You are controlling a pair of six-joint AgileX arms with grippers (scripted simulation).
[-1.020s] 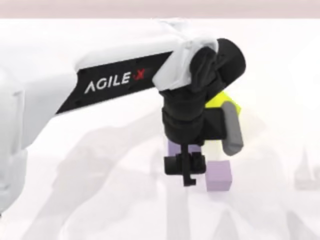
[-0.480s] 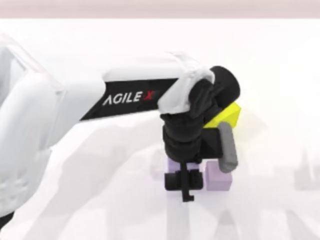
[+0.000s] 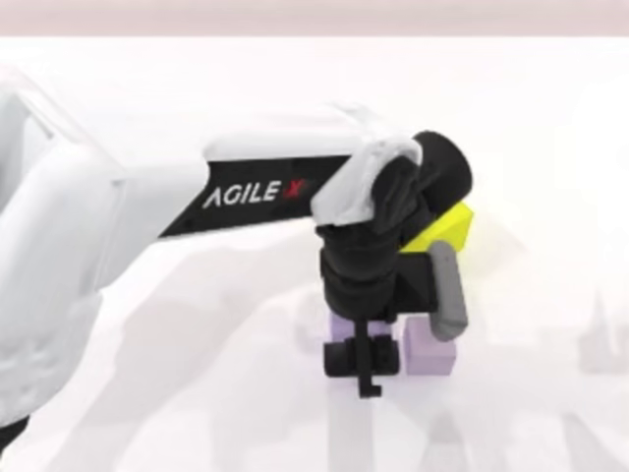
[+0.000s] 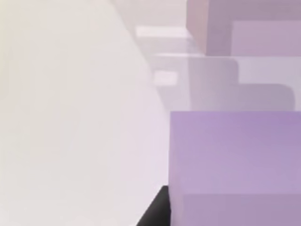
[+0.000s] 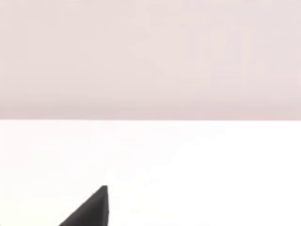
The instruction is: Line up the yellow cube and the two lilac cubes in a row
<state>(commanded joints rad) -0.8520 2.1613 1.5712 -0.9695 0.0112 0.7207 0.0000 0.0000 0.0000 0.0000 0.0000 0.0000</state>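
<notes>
White table (image 3: 147,393) open leftward; left gripper (image 3: 362,356) over lilac cubes (image 3: 429,346).

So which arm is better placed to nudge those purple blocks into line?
Probably the left arm: its gripper hangs right over the larger lilac cube, beside the small lilac cube. The right arm is out of the top view.

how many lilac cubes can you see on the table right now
2. One lilac cube sits in the open, to the right of the left gripper. The other lilac cube is mostly hidden beneath that gripper. Both lie nearer the camera than the yellow cube.
</notes>
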